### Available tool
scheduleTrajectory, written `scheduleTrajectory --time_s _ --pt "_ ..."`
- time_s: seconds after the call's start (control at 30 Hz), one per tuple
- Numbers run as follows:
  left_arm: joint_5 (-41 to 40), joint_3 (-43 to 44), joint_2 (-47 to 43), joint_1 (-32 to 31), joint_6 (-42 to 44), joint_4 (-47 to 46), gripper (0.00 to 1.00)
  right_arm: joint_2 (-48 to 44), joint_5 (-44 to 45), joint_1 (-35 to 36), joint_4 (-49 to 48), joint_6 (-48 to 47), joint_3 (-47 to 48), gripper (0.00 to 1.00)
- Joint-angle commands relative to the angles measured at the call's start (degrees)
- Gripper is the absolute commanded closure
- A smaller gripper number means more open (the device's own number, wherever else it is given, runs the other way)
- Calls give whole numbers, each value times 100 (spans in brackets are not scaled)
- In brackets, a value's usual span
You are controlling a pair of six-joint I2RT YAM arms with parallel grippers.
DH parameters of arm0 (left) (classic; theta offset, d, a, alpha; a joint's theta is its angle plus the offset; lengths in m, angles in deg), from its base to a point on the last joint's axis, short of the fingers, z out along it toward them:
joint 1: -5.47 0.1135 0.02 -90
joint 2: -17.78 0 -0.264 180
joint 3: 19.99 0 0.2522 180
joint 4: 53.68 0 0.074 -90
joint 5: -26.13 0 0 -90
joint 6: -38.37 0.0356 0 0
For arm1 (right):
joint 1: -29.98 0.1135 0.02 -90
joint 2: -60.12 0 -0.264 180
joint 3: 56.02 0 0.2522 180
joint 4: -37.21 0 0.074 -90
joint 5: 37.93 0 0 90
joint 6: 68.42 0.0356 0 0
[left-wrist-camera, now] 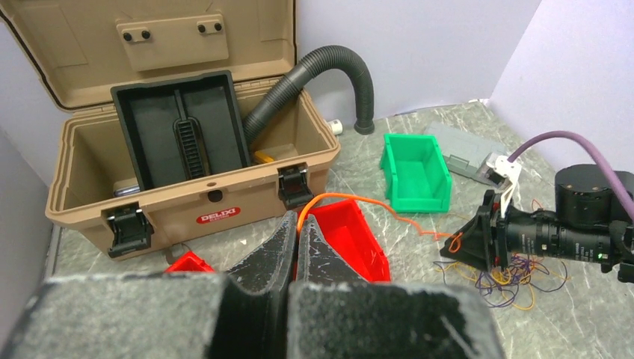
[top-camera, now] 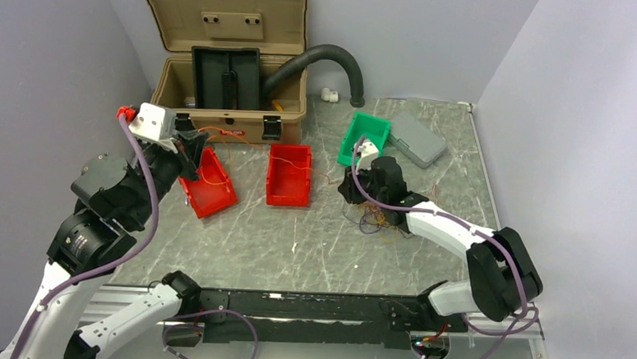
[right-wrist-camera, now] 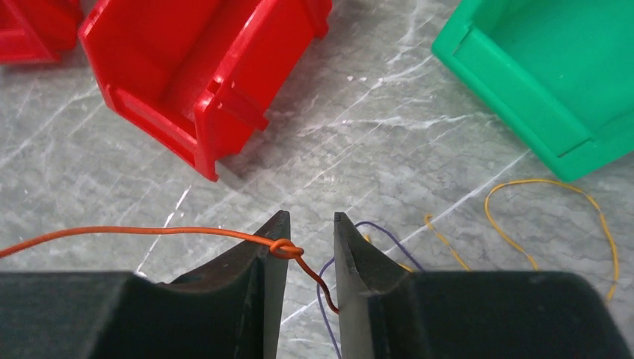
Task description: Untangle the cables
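An orange cable hangs slack between my two grippers, over the red bin; it also shows in the top view. My left gripper is shut on one end of it, raised above the left red bin. My right gripper is open with a narrow gap; the orange cable has a small knot hooked on its left finger and runs down through the gap. A tangle of purple, yellow and orange cables lies on the table under the right gripper, and in the left wrist view.
Two red bins and a green bin stand mid-table. A grey case lies back right. An open tan toolbox with a black ribbed hose stands at the back. A loose yellow cable lies beside the green bin.
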Motion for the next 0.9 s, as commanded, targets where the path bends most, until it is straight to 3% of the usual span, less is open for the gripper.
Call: scheduleTrajectory --time_s 0.0,0.1,0.3,0.57,0.7,0.87 --pt "-107 -22 7 21 36 47 100 -488 479 21 -534 165 179 74" --pt "109 -359 51 24 -138 -46 100 -916 555 27 -345 130 295 87" --pt "1215 -1029 510 24 -808 -362 100 -1638 233 28 83 146 545 98" --pt "3573 -1666 1323 20 -1233 -2114 100 -1889 -677 26 345 510 394 100" --pt "4532 -1879 1899 -67 -1554 -3045 94 -1971 -1051 26 172 791 221 100" --pt "4522 -1801 2393 -467 -1430 -3561 85 -2032 -1486 30 44 942 159 100"
